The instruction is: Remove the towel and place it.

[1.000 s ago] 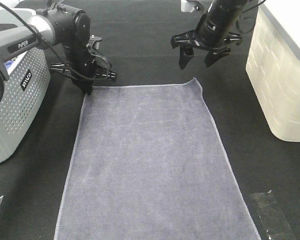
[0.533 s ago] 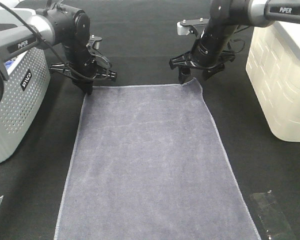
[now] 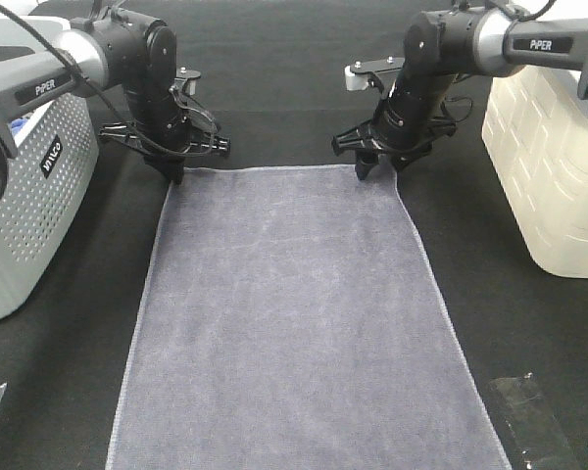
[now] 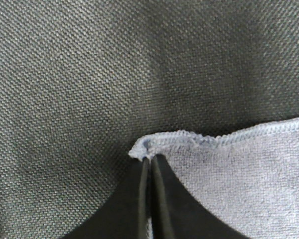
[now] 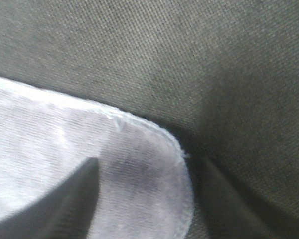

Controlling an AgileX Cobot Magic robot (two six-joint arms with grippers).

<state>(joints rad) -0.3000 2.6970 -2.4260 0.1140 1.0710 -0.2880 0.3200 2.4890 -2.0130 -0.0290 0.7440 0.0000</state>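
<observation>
— Grey towel (image 3: 292, 313) lies flat on the black bench (image 3: 274, 88). What are your hands doing?

— My left hand (image 3: 176, 174) is pinched tight on its far left corner. My right hand (image 3: 378, 168) is spread wide, fingers (image 5: 72, 204) either side of the far right corner. A second ago that one hung higher; it has dropped to the cloth. Left hasn't moved.
</observation>
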